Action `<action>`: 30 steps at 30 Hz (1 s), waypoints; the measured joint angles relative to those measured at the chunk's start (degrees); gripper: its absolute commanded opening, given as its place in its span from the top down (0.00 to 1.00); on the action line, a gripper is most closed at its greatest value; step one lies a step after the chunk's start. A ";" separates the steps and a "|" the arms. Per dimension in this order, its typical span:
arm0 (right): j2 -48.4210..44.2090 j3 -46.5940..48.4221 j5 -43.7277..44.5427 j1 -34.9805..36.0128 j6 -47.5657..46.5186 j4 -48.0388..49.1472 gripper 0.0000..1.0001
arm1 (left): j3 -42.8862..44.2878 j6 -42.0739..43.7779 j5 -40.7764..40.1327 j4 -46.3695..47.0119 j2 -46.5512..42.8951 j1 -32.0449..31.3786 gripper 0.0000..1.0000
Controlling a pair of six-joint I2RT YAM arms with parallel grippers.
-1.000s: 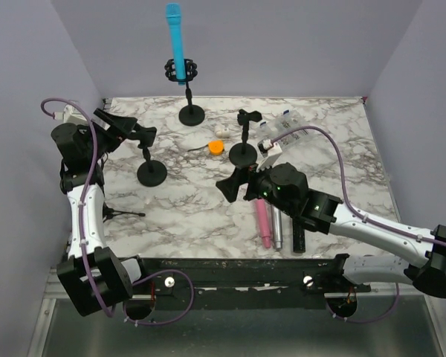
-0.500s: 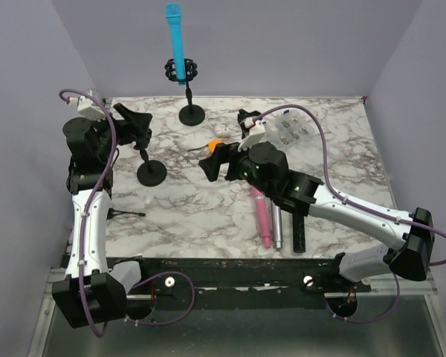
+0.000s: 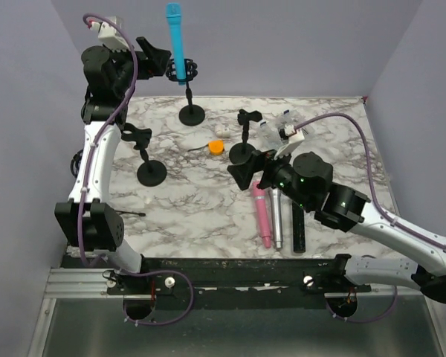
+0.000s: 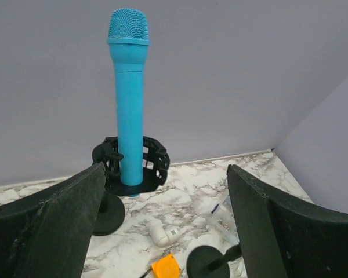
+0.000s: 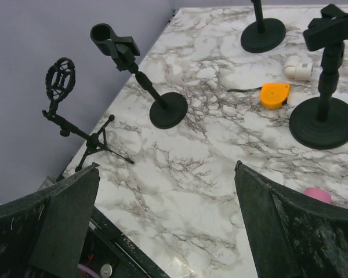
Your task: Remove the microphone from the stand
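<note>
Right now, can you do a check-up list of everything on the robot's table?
Surface: white marble table; nothing spilled seen.
Job's things: blue microphone upright in its black stand at the far edge, not yet removed.
Clutter: empty clip stand, second clip stand, small tripod, orange tape measure; pink microphone, silver microphone and black microphone lying side by side near the front.
Grippers: left gripper open, raised, facing the blue microphone, not touching; right gripper open, empty, over the table's middle.
Cables: purple cables run along both arms.
Surroundings: plain grey walls; a white plastic fitting and clear plastic packets also on the table.
</note>
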 measured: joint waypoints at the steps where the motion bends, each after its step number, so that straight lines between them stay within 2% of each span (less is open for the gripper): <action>1: -1.73 -0.42 0.22 0.00 -0.11 -0.66 0.00 | 2.95 0.09 0.00 0.13 2.75 0.00 0.17; 8: -10.25 -1.81 2.27 0.00 -1.70 -3.98 0.00 | 16.06 0.39 1.38 0.57 18.34 -0.04 0.14; 14: -11.06 -1.84 4.07 0.00 -2.84 -5.99 0.00 | 23.37 -1.18 2.80 4.72 26.80 -0.15 0.14; 21: -12.26 -2.29 5.33 0.00 -2.80 -7.06 0.00 | 29.77 -2.99 3.52 10.27 34.62 -2.84 0.28; 28: -13.62 -2.32 7.28 0.00 -2.84 -8.20 0.00 | 30.51 -4.70 2.27 15.32 38.71 -4.59 0.40; 30: -13.62 -2.32 7.76 0.00 -2.89 -8.68 0.00 | 30.47 -4.90 1.46 16.57 39.26 -4.59 0.48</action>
